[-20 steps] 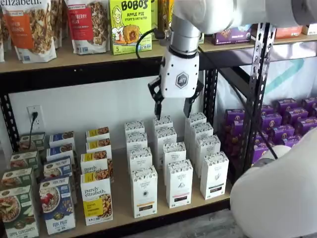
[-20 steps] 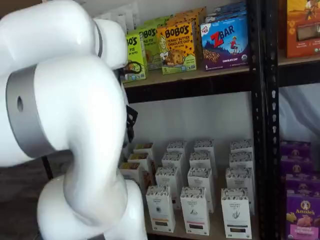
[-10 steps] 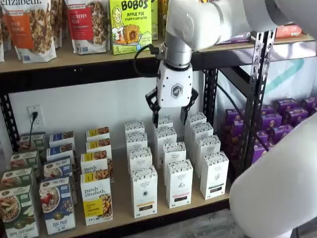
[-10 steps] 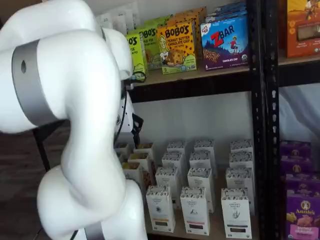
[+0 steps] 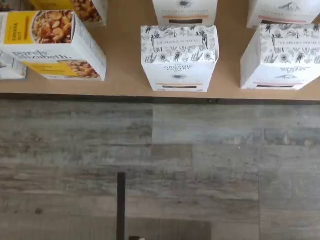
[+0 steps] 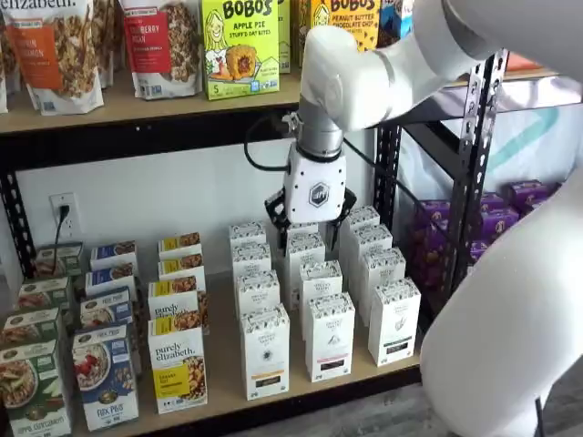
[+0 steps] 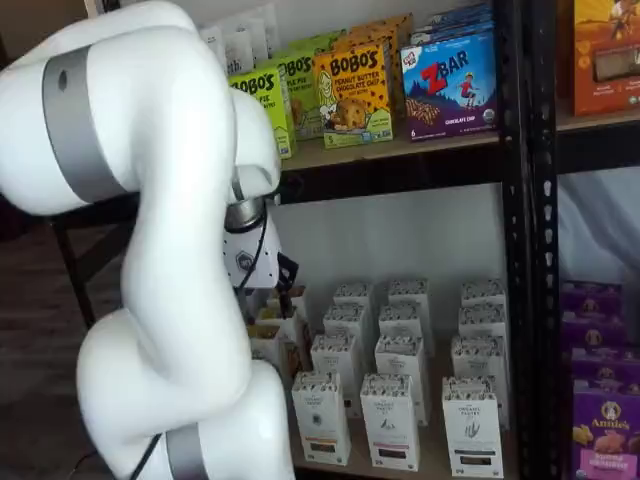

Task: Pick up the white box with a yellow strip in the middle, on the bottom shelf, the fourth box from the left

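A: Gripper (image 6: 311, 221) hangs in front of the shelf, over the floor, fingers spread with a plain gap, nothing between them.

B: And the white box (image 6: 266, 351)?

A: Front of the bottom shelf (image 6: 223, 387), upright, just beside the purely elizabeth box (image 6: 177, 366). The wrist view shows the white box (image 5: 179, 57) at the shelf's front edge with its faint orange strip, and bare shelf on both sides.

B: So how should the approach go?

A: I'd bring the gripper in over the shelf toward that front carton, centre it over the patterned top, then descend with one finger in each side gap. The carton behind stands close, so I'd keep the fingers off it.
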Robot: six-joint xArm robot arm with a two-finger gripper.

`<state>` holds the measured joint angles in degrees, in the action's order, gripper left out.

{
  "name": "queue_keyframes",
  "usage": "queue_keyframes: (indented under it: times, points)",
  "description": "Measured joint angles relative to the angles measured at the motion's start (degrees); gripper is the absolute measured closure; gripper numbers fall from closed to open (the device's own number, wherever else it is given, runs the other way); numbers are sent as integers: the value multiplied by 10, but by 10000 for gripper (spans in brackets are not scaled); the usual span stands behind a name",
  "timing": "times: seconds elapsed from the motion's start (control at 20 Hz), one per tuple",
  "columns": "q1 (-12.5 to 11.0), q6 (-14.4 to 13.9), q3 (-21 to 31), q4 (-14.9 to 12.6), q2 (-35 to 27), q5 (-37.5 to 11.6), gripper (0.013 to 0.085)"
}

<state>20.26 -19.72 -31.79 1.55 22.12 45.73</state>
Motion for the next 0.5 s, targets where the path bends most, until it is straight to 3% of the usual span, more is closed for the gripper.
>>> queue_keyframes:
  times: [0.15,0.5]
  points:
    - [-5,1,1,-6,-29,-29,130]
    - [-16,27,-3,12,-89,-80,130]
